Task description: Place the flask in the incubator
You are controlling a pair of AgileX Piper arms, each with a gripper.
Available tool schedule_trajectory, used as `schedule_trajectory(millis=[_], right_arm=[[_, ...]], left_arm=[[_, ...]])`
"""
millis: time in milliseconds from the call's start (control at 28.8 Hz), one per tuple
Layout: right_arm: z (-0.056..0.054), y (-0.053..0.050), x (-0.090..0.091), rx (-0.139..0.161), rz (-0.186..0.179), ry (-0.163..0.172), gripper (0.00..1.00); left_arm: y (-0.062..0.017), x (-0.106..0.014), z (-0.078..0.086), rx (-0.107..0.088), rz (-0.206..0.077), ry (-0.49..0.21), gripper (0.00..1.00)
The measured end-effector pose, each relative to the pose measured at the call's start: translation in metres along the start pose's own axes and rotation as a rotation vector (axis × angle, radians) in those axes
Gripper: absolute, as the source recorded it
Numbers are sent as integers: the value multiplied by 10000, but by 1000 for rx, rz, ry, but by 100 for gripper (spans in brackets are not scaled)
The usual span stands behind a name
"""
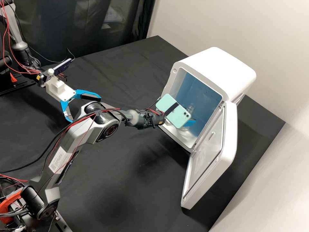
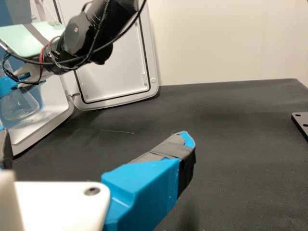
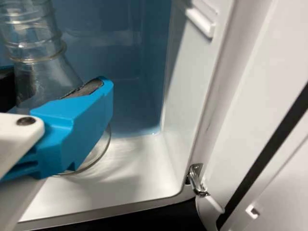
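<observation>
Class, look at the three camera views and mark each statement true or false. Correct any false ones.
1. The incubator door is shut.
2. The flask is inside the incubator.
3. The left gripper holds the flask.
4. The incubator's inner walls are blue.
1. False. The incubator has its door swung wide open.
2. True. The flask stands upright on the white floor inside the chamber.
3. False. The right gripper is shut on the flask inside the incubator. The left gripper is open and holds nothing, above the bench away from the incubator.
4. True. The inner walls are blue, while the outer shell is white.
</observation>
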Motion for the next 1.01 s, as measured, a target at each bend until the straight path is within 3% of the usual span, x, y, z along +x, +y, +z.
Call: schedule_trajectory(millis=[278,451,729,1007], right_arm=[[-46,-72,5,-7,-5,-5,0],[16,-203,43,-36,-28,-21,0],[37,-263,90,-47,-8,-19,0],[36,-286,92,-64,5,-15,0]], left_arm=[[0,0,0,0,0,0,100],[0,0,0,0,0,0,100],[1,0,-6,12,1,7,100],[3,0,-15,7,4,17,100]])
